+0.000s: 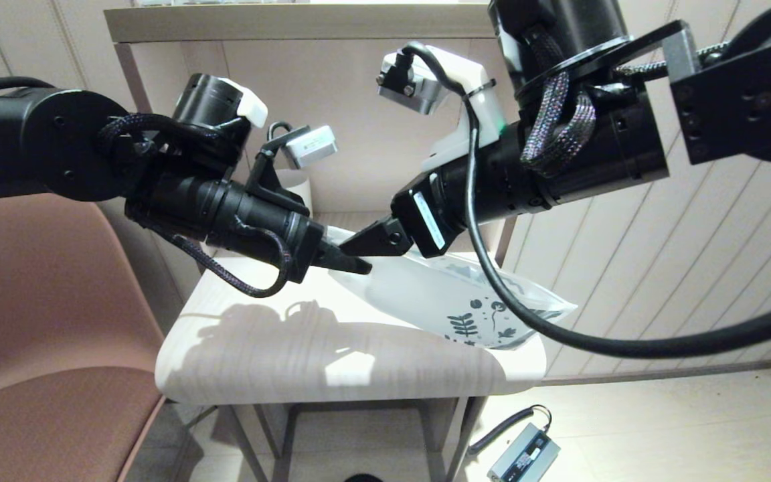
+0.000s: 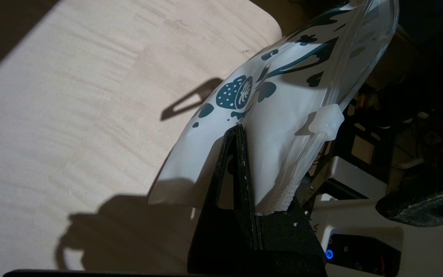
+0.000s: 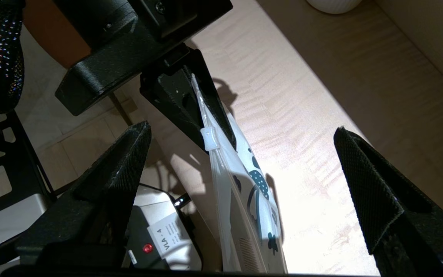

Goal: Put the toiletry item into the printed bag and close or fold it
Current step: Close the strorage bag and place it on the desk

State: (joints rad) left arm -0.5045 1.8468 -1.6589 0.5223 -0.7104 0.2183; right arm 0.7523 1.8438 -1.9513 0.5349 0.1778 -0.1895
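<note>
My left gripper (image 1: 352, 264) is clamped tight on one end of the flat white plastic pouch with blue-grey leaf print (image 1: 452, 301), holding it lifted off the pale wood-grain table (image 1: 278, 348), printed end sagging toward the table's right edge. My right gripper (image 3: 240, 161) hangs spread wide just beside the pouch's zip strip, its small white slider (image 3: 209, 138) between the fingers, touching nothing. A pink chair (image 1: 44, 321) stands left; I can't tell where the comb is.

L gripper (image 2: 240, 169) jaws pinch printed bag (image 2: 283, 115).
</note>
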